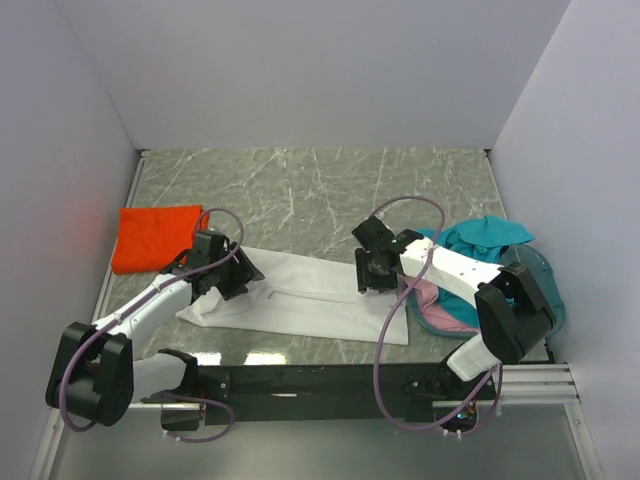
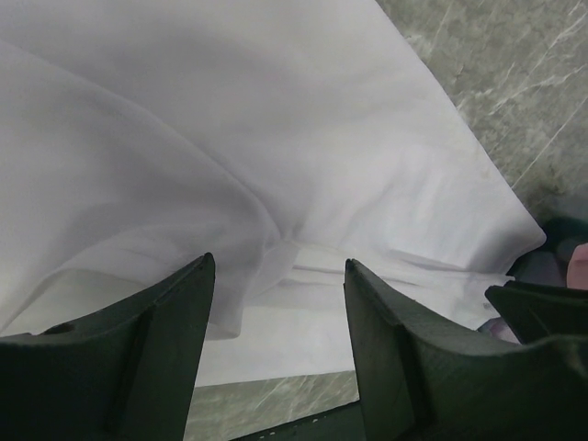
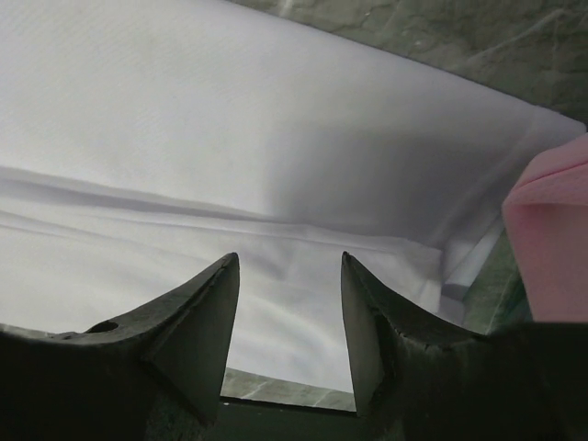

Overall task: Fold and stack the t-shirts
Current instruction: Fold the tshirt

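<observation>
Both arms bend inward over the white shirt (image 1: 320,300) spread at the near middle of the table (image 1: 300,190), the left gripper (image 1: 245,275) poised at its left end, the right gripper (image 1: 368,280) toward its right, each with jaws parted, gripping nothing.

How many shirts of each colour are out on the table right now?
white shirt: 1
orange shirt: 1
pink shirt: 1
teal shirt: 1
Total: 4 shirts in view
</observation>
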Tool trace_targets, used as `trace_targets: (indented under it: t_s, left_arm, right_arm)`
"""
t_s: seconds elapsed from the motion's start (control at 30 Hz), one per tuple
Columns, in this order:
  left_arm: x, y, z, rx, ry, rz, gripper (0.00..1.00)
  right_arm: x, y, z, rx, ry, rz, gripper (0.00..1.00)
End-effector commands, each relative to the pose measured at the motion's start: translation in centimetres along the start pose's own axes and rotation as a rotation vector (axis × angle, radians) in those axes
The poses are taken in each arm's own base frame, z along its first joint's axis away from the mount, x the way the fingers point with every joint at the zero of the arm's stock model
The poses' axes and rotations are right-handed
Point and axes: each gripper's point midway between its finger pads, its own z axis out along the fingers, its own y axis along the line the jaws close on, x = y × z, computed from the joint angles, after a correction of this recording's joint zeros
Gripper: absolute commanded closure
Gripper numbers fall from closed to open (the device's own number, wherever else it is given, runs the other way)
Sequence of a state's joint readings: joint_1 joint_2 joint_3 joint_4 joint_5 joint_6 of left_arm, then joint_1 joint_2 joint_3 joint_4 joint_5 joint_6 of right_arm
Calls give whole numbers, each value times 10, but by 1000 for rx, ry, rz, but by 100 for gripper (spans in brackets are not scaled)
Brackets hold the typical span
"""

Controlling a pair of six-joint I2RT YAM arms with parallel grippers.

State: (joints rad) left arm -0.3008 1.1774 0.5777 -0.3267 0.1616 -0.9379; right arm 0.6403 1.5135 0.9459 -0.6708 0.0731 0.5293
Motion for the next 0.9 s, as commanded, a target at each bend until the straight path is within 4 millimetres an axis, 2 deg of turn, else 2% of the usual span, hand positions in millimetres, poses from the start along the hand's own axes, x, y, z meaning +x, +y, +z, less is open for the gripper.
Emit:
trace_targets:
  t_s: [0.0,0.2,0.37,0.87]
  left_arm:
    - [1,-12,-7,60,-2,-7,36]
    - [6,-17,-10,98,15,-31,36]
    - [12,-14,-5,98,42,-45,36]
    - [27,-19,0,149,103,-51,36]
  right_arm:
    - [-10,-6,6,21,-30,7,44]
    - [-4,-10,15,35,-9,14,44]
    - [1,-16,19,46,-1,29,44]
    - [17,-19,13,24,22,53,45]
